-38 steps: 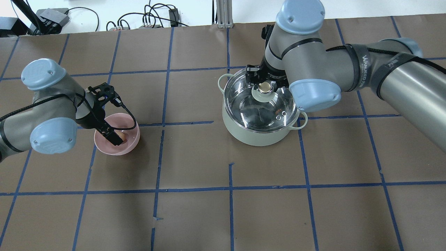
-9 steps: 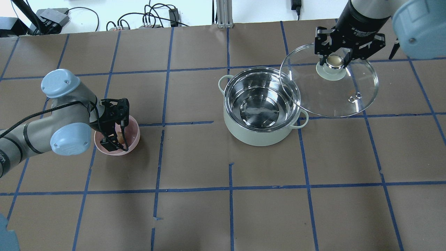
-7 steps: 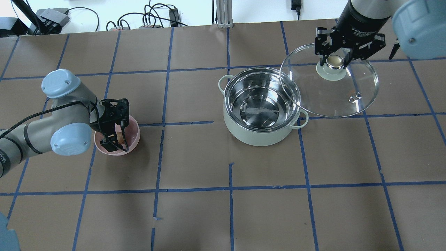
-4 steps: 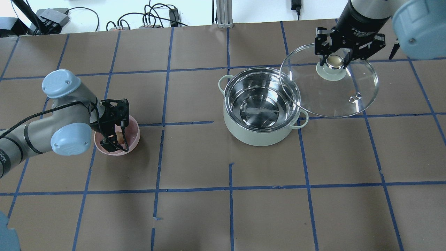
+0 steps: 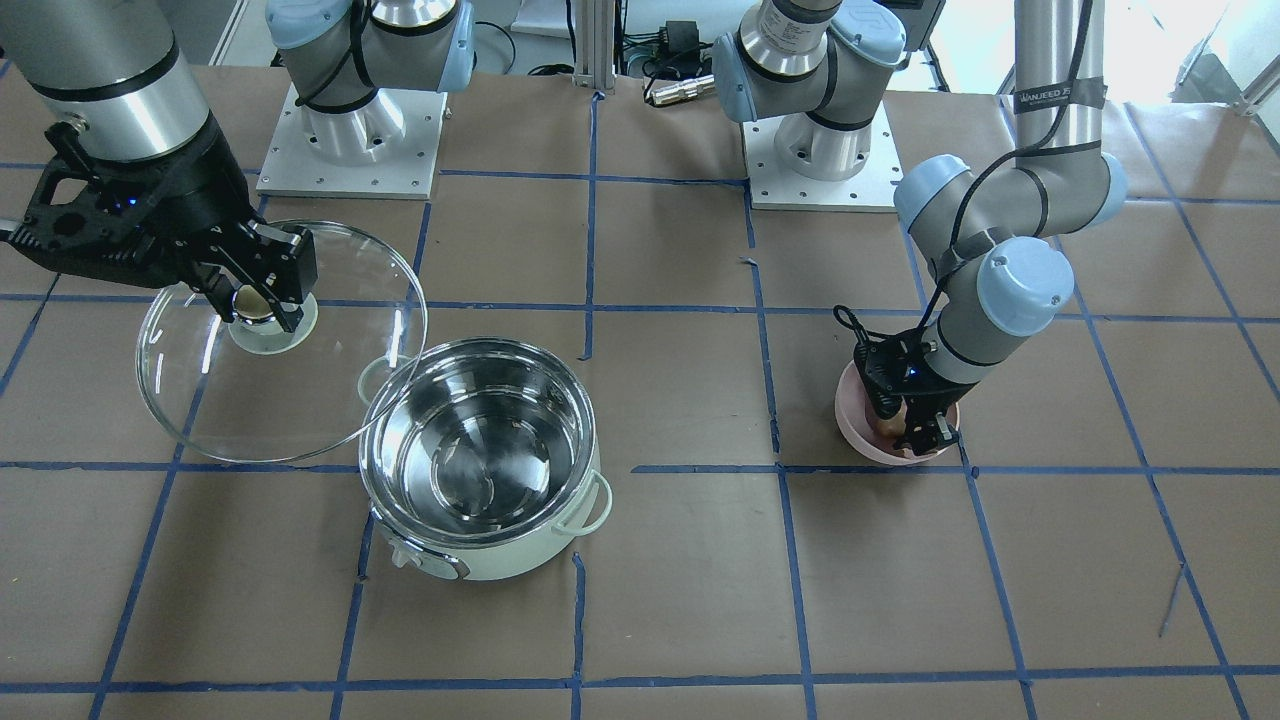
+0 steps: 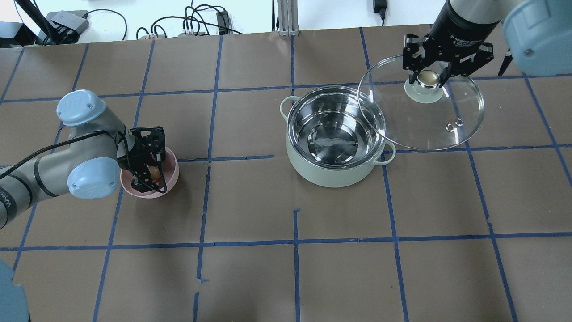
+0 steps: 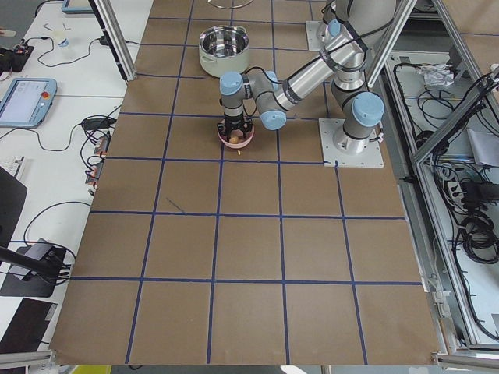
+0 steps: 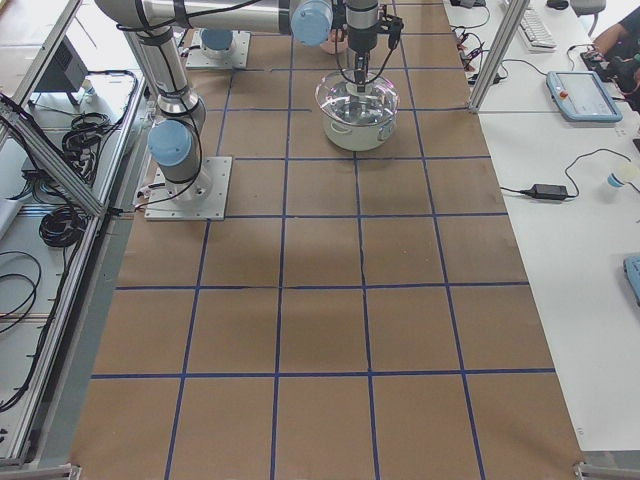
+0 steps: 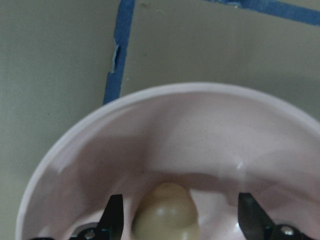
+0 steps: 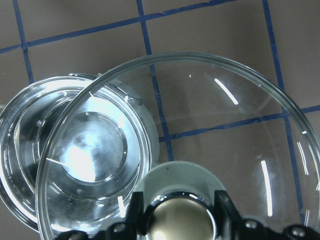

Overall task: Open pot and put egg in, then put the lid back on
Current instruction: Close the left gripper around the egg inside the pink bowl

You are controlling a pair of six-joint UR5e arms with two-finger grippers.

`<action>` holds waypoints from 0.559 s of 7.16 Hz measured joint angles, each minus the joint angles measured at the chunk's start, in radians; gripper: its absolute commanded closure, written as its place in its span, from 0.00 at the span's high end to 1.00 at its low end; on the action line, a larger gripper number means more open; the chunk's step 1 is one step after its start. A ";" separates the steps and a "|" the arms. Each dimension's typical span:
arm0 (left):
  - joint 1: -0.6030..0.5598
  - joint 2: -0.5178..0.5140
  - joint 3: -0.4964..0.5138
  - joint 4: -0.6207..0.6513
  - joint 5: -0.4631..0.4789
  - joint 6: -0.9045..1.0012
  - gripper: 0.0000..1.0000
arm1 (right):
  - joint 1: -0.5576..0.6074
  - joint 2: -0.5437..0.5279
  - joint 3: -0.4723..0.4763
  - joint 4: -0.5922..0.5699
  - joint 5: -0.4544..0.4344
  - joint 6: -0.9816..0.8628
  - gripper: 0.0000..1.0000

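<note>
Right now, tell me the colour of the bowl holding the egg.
The bowl is pale pink, seen best in the left wrist-mounted view.

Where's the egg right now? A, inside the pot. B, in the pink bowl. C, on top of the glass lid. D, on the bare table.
B: the egg lies in the pink bowl, inside the open left claw; the pot shows only bare steel.

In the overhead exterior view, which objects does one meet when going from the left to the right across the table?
pink bowl → pot → lid
</note>
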 measured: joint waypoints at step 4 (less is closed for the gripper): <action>0.000 0.000 -0.004 0.000 0.000 -0.001 0.49 | 0.000 0.001 0.000 -0.001 -0.002 -0.004 0.36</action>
